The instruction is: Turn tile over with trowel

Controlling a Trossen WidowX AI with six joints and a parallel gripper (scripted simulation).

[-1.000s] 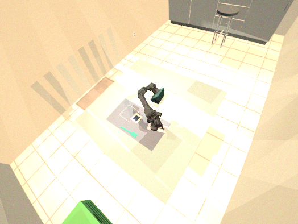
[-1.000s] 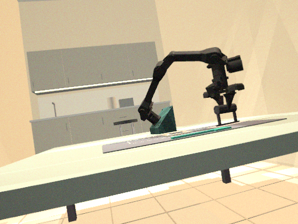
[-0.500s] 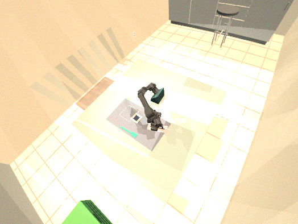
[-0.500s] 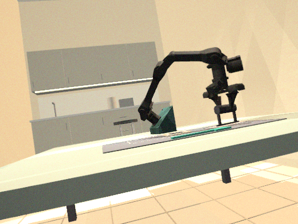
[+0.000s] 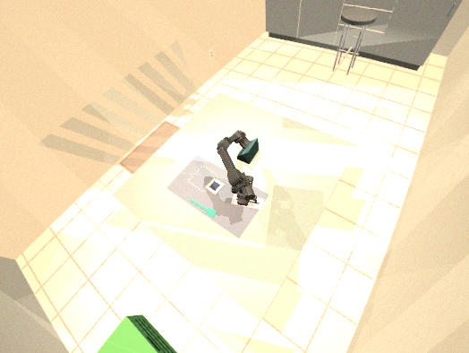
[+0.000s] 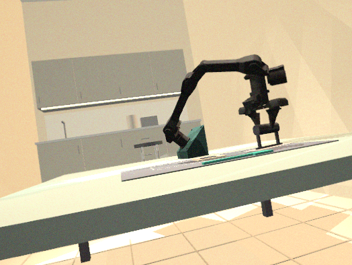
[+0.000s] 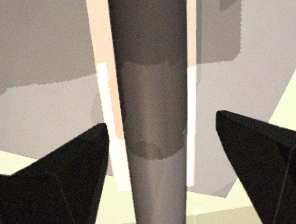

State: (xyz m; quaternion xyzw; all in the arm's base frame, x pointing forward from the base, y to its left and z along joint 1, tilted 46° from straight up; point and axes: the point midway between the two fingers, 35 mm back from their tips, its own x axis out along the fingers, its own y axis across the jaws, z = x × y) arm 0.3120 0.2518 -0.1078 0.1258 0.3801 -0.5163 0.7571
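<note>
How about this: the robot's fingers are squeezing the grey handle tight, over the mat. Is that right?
Not quite. The fingers are not squeezing the grey handle. The gripper is open, with a gap on each side, as the wrist view shows. It is over the mat.

Arm (image 6: 215, 64): one, dark, six-joint; rose from its base, elbowed high, forearm ran level, wrist turned straight down. Gripper (image 6: 265, 118): pointed downward, jaws parted, a gap showing on each side between the fingers and the grey handle; nothing clamped. Fingertips stood level with the handle.
</note>
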